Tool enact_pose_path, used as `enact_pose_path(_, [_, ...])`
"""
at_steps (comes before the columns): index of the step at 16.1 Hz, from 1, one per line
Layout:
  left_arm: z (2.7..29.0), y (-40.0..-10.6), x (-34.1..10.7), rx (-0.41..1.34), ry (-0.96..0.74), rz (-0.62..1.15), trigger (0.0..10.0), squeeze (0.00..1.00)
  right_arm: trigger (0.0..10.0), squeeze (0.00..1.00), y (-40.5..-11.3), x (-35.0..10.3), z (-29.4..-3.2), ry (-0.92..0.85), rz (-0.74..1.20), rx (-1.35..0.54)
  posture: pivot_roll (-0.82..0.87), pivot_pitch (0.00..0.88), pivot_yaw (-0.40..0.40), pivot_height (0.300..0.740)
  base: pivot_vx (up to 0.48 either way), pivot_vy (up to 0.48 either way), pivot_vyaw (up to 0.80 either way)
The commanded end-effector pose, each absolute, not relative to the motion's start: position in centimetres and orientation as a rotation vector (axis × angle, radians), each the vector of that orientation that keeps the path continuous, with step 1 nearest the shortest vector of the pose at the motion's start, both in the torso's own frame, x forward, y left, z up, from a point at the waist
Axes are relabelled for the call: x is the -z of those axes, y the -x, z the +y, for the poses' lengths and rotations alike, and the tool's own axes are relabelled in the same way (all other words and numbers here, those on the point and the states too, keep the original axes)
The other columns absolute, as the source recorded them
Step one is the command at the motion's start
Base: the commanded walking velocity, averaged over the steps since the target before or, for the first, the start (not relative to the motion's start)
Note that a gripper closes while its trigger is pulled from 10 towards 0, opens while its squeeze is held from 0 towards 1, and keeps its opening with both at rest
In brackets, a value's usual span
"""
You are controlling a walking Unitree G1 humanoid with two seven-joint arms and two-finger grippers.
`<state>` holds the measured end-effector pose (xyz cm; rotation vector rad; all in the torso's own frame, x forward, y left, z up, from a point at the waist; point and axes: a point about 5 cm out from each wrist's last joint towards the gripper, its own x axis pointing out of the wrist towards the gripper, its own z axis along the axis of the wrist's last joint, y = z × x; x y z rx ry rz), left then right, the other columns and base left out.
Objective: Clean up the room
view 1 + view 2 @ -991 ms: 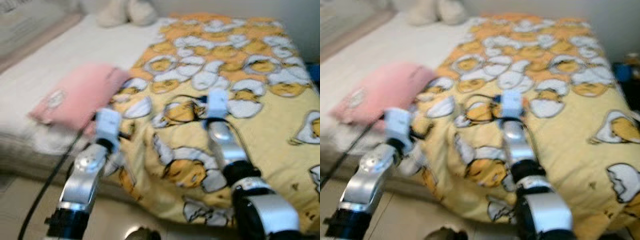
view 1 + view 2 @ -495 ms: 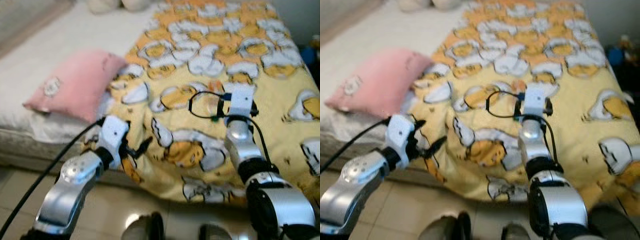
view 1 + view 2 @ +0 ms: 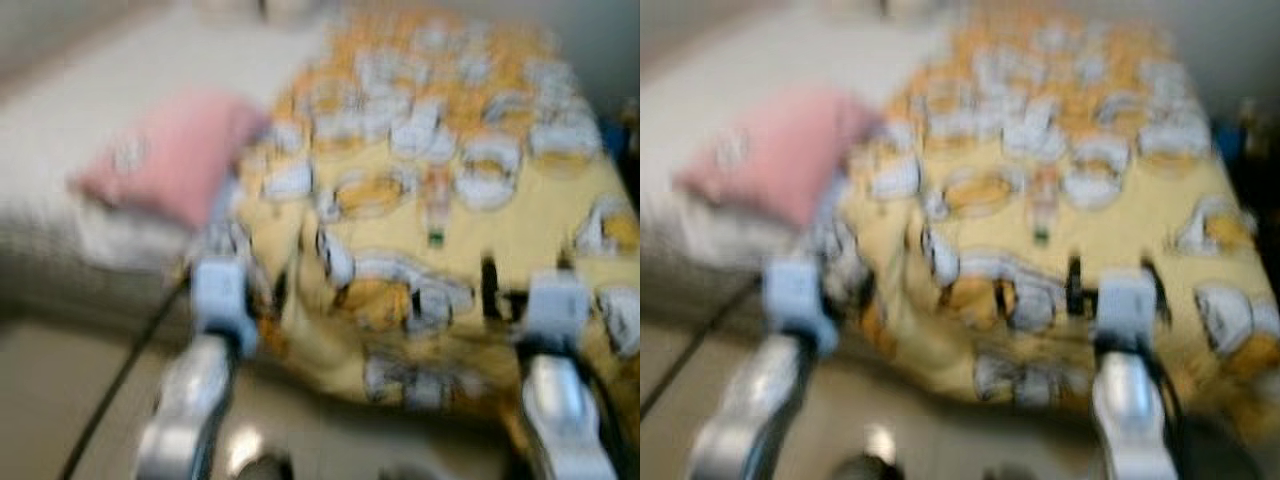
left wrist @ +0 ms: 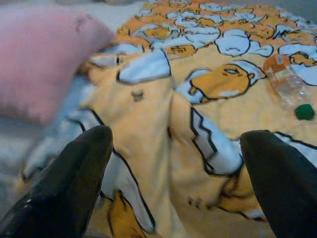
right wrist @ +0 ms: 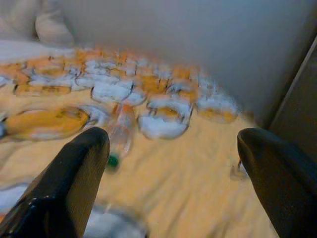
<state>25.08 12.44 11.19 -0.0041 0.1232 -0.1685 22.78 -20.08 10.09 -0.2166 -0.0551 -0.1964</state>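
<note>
A clear plastic bottle [image 3: 436,205] with an orange label and green cap lies on the yellow egg-print blanket [image 3: 520,215] in the middle of the bed; the bottle [image 4: 287,84] and the bottle [image 5: 119,133] also show in both wrist views. A pink pillow [image 3: 170,155] rests on the white sheet to the left of the blanket. My left gripper [image 4: 173,173] is open over the rumpled front edge of the blanket. My right gripper [image 5: 173,168] is open, held above the blanket short of the bottle. Both eye views are blurred.
Pale stuffed shapes [image 5: 47,25] lie at the bed's far end by a grey wall [image 5: 198,34]. The white mattress [image 3: 100,110] stretches left of the pillow. Tiled floor [image 3: 60,400] lies below the bed's front edge. A dark object [image 3: 1245,130] stands at the bed's right.
The whole view has shifted and blurred, so the camera moved. Both arms have drawn back toward the bed's front edge; the right wrist now sits lower and further right, uncovering the bottle.
</note>
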Motion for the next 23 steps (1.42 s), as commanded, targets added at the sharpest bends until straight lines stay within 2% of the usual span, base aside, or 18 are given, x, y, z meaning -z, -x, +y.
enact_pose_path(1, [12.8,-26.1,-11.8,0.146,-0.03,0.086,10.0,0.0,10.0,0.0,-22.9,-8.5,-19.7,0.188,0.045,0.177,-0.17,0.009,0.052,0.74,0.0,0.0,-0.67])
enact_pose_path(8, [13.3,-29.0,-11.2,0.108,-0.113,0.081,10.0,0.0,10.0,0.0,-23.5,-8.2,-18.2,0.153,0.083,0.118,-0.19,0.0,0.077,0.74,0.0,0.0,-0.65])
enact_pose_path(12, [13.0,-29.6,-10.8,0.107,-0.064,0.077,10.0,0.0,10.0,0.0,-23.6,-8.4,-18.4,0.166,0.076,0.103,-0.2,0.0,0.069,0.74,0.0,0.0,-0.66])
enact_pose_path(13, [11.9,-30.8,-11.1,0.132,-0.038,0.053,10.0,0.0,10.0,0.0,-23.9,-8.8,-17.6,0.171,0.049,0.057,-0.22,0.0,0.071,0.74,0.472,0.0,0.0])
enact_pose_path(17, [10.8,-31.6,-11.5,0.169,-0.051,0.019,10.0,0.0,10.0,0.0,-24.4,-8.8,-17.0,0.183,0.05,0.036,-0.23,0.0,0.078,0.74,0.472,0.0,-0.22])
enact_pose_path(20, [10.8,-32.4,-11.3,0.137,-0.046,0.023,10.0,0.0,10.0,0.0,-24.5,-8.5,-17.3,0.178,0.065,0.041,-0.24,0.0,0.081,0.74,0.472,0.0,-0.69])
enact_pose_path(23, [9.8,-34.1,-12.4,0.115,-0.028,0.008,10.0,0.0,10.0,0.0,-24.4,-8.2,-17.2,0.176,0.077,0.038,-0.24,0.0,0.078,0.74,0.472,0.0,-0.69])
